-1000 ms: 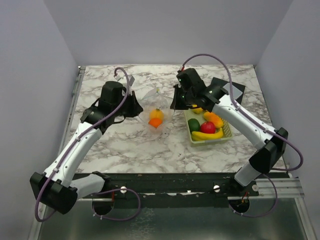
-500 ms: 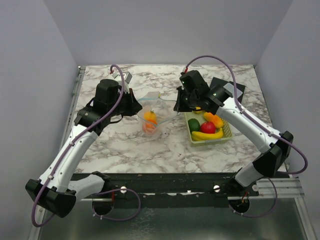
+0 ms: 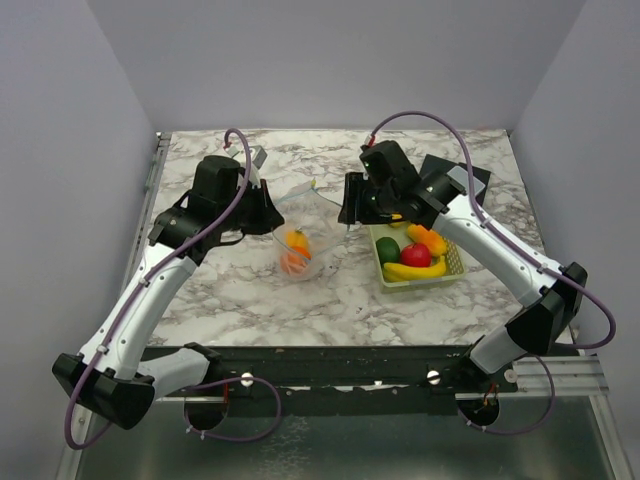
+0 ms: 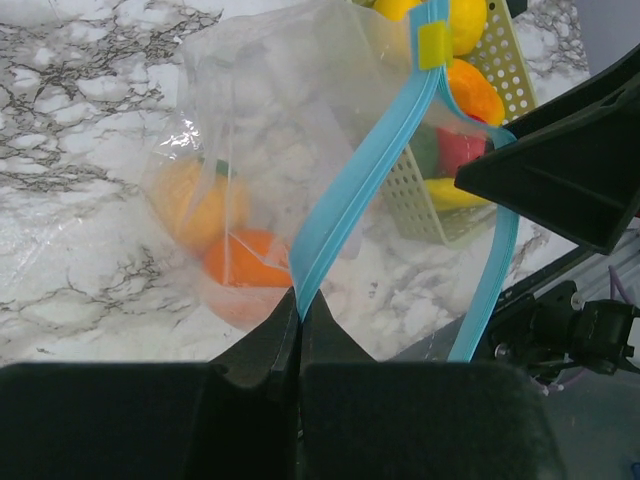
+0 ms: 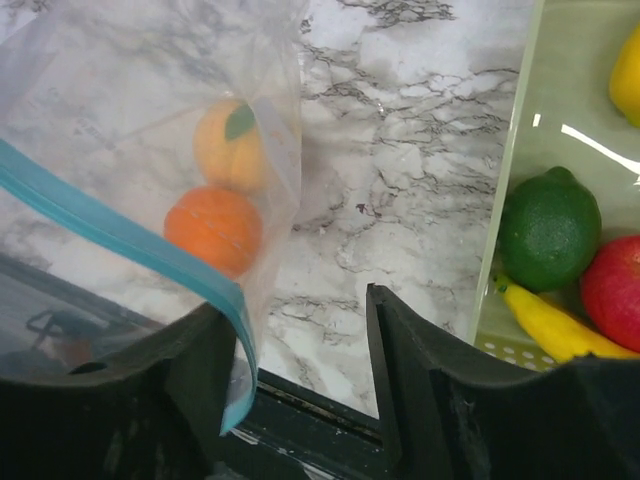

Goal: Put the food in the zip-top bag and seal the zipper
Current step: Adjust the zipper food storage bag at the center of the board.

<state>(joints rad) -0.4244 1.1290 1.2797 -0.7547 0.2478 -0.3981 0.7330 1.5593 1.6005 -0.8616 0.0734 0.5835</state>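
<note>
Between the two arms, just above the marble counter point(image 3: 230, 295), the zip-top bag point(image 3: 312, 228) hangs with its mouth pulled open toward both wrists. A second ago it hung slumped and rounded between the arms. Now it is lifted and stretched, and the two pieces of food inside, an orange-yellow one point(image 5: 232, 143) over an orange one point(image 5: 215, 228), have sunk to the bottom. Over the last half second the bag has also drifted slightly toward the left arm, and the right arm has followed it inward.

The left jaws are pinched shut on the zipper point(image 4: 355, 185) at one corner of the mouth. The right jaws stand wide apart. The other end of the blue strip lies against one finger point(image 5: 190, 390), and I cannot tell whether that finger is hooked inside the mouth or only touching it.

My read is that the bag is set up for loading, but the task is far from done. The zipper's two lips are clearly apart. A banana point(image 3: 410, 271), a red piece point(image 3: 416, 254), a green piece point(image 3: 388, 250) and an orange-yellow piece point(image 3: 428, 240) sit in the pale green basket point(image 3: 392, 281) beside the right arm.
</note>
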